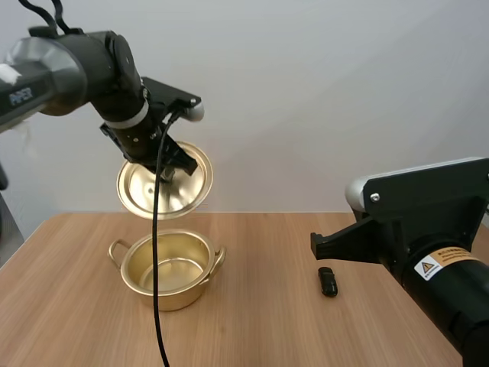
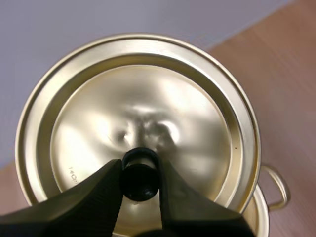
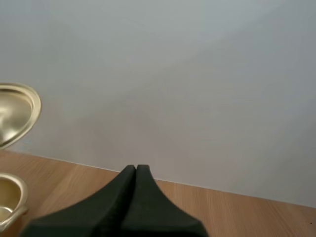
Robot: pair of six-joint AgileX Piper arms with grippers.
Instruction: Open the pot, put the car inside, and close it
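The left gripper (image 2: pixel 140 180) pinches the lid (image 2: pixel 148 108) by its knob (image 2: pixel 140 174), the open pot (image 1: pixel 166 269) below its jaws. The right gripper (image 3: pixel 136 170) has its jaws pressed together. The car (image 1: pixel 328 281) lies on the table (image 1: pixel 252 329), well apart from the left jaws.

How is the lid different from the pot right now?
The lid hangs tilted in the air, pinched by its black knob in the left end effector; the pot stands upright on the table. The lid is shallow; the pot is deep, with two handles. Both are shiny gold.
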